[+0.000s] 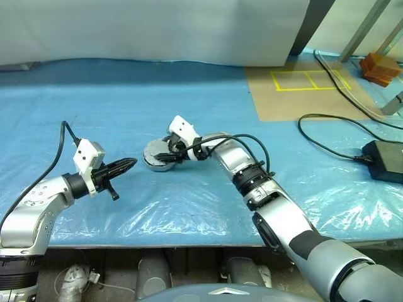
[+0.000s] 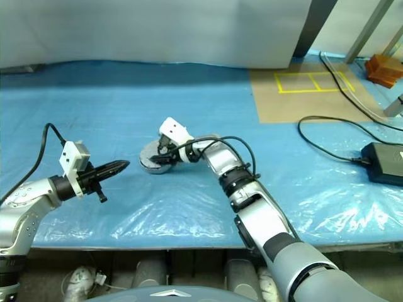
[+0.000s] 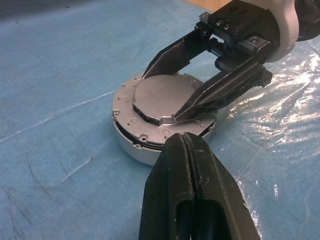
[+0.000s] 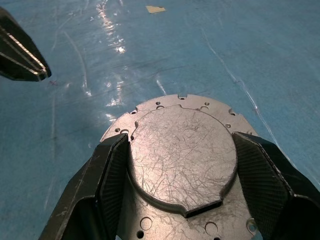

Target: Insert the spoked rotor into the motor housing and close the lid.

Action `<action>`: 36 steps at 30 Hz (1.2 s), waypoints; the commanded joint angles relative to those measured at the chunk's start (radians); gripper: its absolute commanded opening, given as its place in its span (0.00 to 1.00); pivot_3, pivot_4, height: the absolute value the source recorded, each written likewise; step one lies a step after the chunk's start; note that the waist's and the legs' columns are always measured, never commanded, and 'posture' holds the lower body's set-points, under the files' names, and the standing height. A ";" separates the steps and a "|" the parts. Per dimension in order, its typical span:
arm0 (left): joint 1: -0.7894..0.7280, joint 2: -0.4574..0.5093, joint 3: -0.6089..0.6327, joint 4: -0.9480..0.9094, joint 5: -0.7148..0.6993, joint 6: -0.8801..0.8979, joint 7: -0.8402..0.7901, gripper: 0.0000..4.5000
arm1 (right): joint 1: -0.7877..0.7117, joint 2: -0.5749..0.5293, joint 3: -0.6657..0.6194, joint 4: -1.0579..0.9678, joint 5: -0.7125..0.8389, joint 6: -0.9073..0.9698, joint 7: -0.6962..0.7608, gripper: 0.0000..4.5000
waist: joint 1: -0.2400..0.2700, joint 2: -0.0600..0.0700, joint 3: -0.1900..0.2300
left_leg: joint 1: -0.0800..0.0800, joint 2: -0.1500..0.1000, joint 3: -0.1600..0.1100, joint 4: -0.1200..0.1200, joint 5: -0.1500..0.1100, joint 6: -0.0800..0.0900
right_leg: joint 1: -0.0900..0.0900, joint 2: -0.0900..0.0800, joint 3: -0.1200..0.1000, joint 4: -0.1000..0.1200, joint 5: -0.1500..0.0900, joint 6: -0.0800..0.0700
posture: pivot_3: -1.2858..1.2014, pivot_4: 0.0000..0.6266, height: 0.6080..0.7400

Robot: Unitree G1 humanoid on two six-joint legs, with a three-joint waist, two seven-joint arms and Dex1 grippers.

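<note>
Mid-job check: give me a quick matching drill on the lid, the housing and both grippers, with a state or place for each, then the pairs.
Things:
1. left gripper
2. right gripper
3. lid
4. motor housing

States or places:
A. lies flat on top, plain grey face up
B. shut, empty, held off to the side
C. stands on the blue sheet
D. spread wide, one finger at each side of the disc

Pairs: 1-B, 2-D, 3-A, 4-C
</note>
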State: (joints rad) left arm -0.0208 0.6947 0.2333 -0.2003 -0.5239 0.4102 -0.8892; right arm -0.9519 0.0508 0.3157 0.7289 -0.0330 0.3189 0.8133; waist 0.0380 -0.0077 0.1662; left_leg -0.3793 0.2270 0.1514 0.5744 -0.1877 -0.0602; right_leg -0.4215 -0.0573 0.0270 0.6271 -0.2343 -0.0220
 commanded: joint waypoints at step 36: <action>-0.190 -0.119 -0.144 0.217 0.169 -0.066 0.095 0.00 | 0.088 -0.032 0.047 0.018 -0.055 0.003 -0.017 0.64 | 0.006 0.003 -0.002 | 0.006 -0.002 0.000 -0.001 0.000 0.000 | 0.008 -0.001 0.001 -0.004 0.000 0.000 | 0.52 0.24 1.00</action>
State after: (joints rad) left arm -0.1975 0.5771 0.0944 0.0193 -0.3640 0.3654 -0.7959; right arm -0.9048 0.0365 0.3355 0.7062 -0.0613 0.2728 0.7848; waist 0.0441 -0.0048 0.1637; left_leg -0.3734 0.2251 0.1517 0.5730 -0.1878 -0.0602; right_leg -0.4136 -0.0589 0.0277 0.6233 -0.2344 -0.0219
